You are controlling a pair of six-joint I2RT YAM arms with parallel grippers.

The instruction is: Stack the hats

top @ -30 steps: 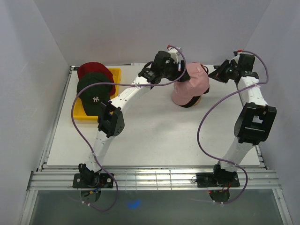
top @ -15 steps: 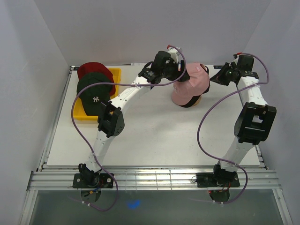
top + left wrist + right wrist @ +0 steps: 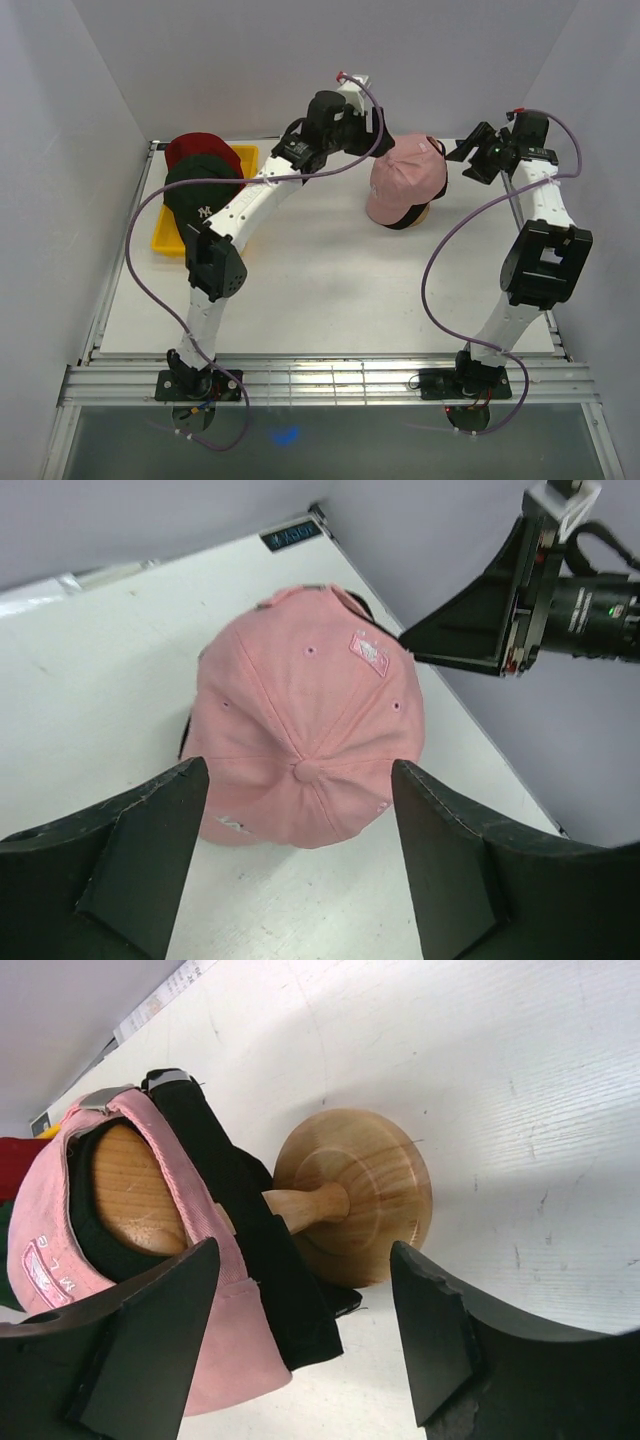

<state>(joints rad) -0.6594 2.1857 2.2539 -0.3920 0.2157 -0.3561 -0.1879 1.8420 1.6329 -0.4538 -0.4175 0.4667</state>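
Count: 4 caps, 1 yellow tray, 1 wooden stand, 2 grippers.

Far L, well away from both grippers, the yellow tray [image 3: 165, 240] holds 2 caps. The dark red cap [image 3: 195, 148] is at the back. The dark green cap [image 3: 203, 190] w/ white logo lies partly over it, nearer the arm bases.

L gripper [image 3: 297, 770] hangs above the pink cap [image 3: 305, 740], jaws spread wide w/ nothing held. The cap's top button sits between and below the fingertips, and the fingers [image 3: 150, 850] are clear of the fabric.

The pink cap is on the wooden stand [image 3: 350, 1195], to the R of the tray. The crown covers the rounded top, w/ a black cap under it. The stand base rests on the table [image 3: 320, 290].

R gripper [image 3: 300, 1255] is just off the cap's far-R side, aimed at the stand's stem. Its jaws are wide apart and grip nothing.

Vs 1 s ago:
- L arm has lifted up and back off the pink crown, jaws a bit wider.
- R gripper was closed; now it's apart and drawn slightly away from the cap.
- All 4 caps and the tray haven't moved.
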